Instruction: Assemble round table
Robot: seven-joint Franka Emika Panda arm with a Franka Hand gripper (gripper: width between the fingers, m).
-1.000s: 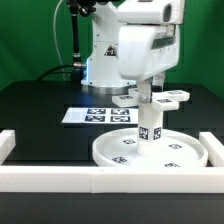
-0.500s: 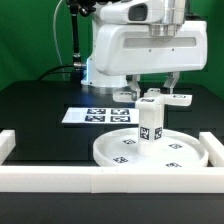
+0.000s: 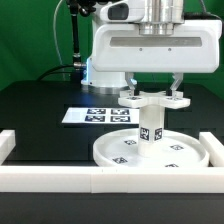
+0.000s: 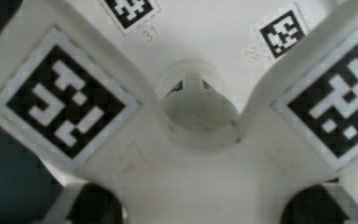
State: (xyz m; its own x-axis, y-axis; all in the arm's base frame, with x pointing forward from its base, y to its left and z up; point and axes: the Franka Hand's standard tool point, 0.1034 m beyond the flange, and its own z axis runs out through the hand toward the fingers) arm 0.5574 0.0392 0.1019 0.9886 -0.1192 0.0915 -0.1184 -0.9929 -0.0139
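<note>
**Cross piece sits on the post, gripper above it**

The round table's large rimmed disc (image 3: 150, 150) lies flat on the black table (image 3: 40, 105), directly below the gripper (image 3: 150, 92) and just inside the white border wall (image 3: 60, 178); the short cylindrical post (image 3: 150, 125) stands upright at the disc's centre, its tagged side facing the exterior camera; the flat cross-shaped piece (image 3: 152, 100) lies level on top of the post, right under the gripper, its arms reaching out to either side past the fingers (image 3: 176, 84).

The fingers hang down on either side of the cross's centre; whether they press on it or stand clear of it cannot be told from either view. In the wrist view the cross-shaped piece (image 4: 179, 130) fills the frame, its tagged arms spreading away from a central hub, with the two dark fingertips (image 4: 91, 205) showing at one edge.

The marker board (image 3: 95, 115) lies flat on the table behind the disc, off toward the exterior view's left of the gripper, apart from the disc.
</note>
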